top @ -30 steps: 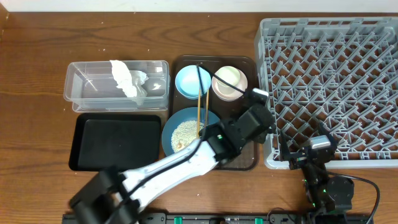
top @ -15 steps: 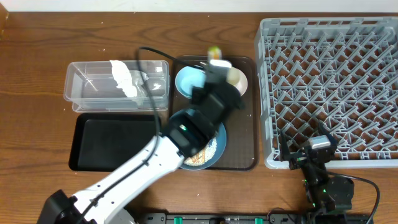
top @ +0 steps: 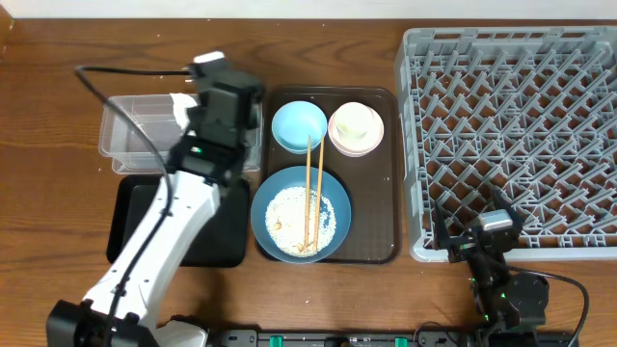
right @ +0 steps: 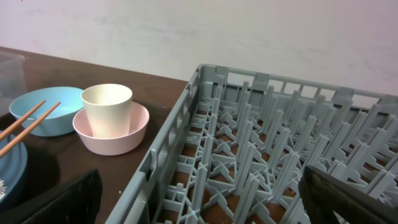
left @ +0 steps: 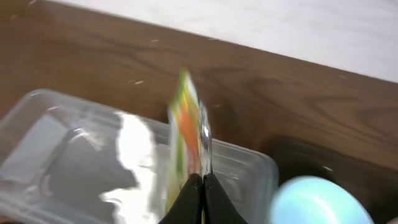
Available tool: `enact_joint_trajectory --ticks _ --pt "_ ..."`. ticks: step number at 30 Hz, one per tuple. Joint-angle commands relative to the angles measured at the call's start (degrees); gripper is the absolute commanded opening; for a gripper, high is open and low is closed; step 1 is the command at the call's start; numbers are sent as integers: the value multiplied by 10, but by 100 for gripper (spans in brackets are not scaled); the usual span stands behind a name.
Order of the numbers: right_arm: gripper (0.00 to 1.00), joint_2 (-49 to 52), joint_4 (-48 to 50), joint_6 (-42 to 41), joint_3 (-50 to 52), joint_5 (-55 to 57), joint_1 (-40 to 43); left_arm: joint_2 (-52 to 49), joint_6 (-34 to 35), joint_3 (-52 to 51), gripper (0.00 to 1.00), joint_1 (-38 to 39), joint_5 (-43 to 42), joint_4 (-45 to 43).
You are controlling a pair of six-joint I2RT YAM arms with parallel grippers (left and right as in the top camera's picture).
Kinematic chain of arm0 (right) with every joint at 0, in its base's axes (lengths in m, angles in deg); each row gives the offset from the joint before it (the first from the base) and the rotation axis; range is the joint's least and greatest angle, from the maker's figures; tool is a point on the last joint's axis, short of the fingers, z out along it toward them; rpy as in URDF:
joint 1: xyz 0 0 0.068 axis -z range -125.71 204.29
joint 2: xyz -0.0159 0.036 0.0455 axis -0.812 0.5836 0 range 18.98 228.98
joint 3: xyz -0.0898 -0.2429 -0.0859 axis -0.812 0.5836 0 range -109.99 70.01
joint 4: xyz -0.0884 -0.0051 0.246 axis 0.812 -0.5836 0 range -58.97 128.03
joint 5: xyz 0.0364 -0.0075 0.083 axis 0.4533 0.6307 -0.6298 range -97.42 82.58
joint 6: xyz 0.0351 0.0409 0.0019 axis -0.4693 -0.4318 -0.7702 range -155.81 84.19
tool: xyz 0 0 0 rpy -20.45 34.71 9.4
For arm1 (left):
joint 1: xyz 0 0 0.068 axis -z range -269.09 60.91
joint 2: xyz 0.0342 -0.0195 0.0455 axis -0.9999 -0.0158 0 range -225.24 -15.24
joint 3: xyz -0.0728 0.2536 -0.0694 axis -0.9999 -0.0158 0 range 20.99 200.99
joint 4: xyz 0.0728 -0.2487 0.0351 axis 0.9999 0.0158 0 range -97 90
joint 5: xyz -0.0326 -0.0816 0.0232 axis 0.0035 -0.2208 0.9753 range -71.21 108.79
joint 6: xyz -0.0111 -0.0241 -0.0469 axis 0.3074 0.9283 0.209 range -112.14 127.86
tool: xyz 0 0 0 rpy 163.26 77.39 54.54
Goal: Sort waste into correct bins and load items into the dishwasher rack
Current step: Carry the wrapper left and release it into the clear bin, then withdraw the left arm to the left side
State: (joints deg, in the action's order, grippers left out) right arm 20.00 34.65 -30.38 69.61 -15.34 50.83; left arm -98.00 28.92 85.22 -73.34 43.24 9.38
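Wooden bench (top: 58, 58), wrapper held over the clear tub (left: 56, 124)
Your left jaws pinch the yellow-green wrapper (left: 189, 130) upright above that tub (napkin (left: 134, 149) lies inside); your right jaws hang spread at the rack's (top: 511, 116) near edge.

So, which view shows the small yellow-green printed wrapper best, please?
The left wrist view: the small yellow-green printed wrapper stands pinched in the left hand over the clear plastic tub. Overhead, the arm hides it; the right wrist view misses it.
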Motion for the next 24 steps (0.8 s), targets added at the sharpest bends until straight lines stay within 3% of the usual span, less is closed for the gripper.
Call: enact_joint_trajectory --ticks 1,5,11,17,24 --pt "99 1 -2 -7 1 0 -3 -24 32 5 6 -33 -32 7" --pt "99 1 -2 -7 1 0 -3 -61 79 5 6 -65 -39 27" --pt "99 1 -2 -7 1 0 -3 -111 82 5 6 -100 -39 24" --pt "99 1 -2 -7 1 0 -3 -97 81 5 6 -108 -40 23" --pt "99 1 -2 -7 1 0 -3 4 76 5 7 -110 -170 46"
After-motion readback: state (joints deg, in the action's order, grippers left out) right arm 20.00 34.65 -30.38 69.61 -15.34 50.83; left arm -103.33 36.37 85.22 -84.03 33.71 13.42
